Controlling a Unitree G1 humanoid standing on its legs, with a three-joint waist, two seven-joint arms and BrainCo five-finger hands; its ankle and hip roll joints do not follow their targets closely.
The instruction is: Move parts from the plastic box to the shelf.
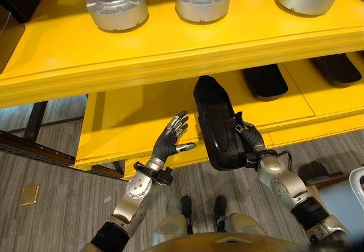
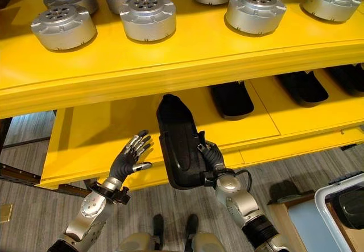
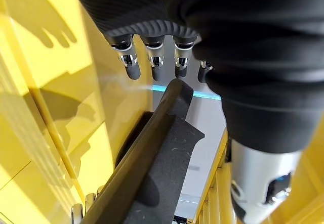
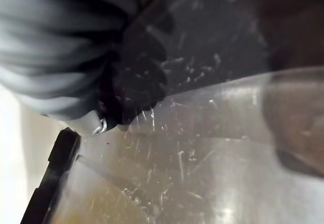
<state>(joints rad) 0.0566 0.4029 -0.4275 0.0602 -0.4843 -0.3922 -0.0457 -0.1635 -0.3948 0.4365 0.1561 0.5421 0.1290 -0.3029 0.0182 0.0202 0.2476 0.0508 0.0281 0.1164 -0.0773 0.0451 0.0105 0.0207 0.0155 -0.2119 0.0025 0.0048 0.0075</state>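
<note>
The right hand (image 1: 248, 139) has its fingers curled round the near end of a long black part (image 1: 215, 122), whose far end lies over the lower shelf. The left hand (image 1: 170, 138) is spread, just beside the part.

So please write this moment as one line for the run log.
right hand: shut on black part, over lower shelf | left hand: open, beside part | upper shelf: silver round parts
</note>
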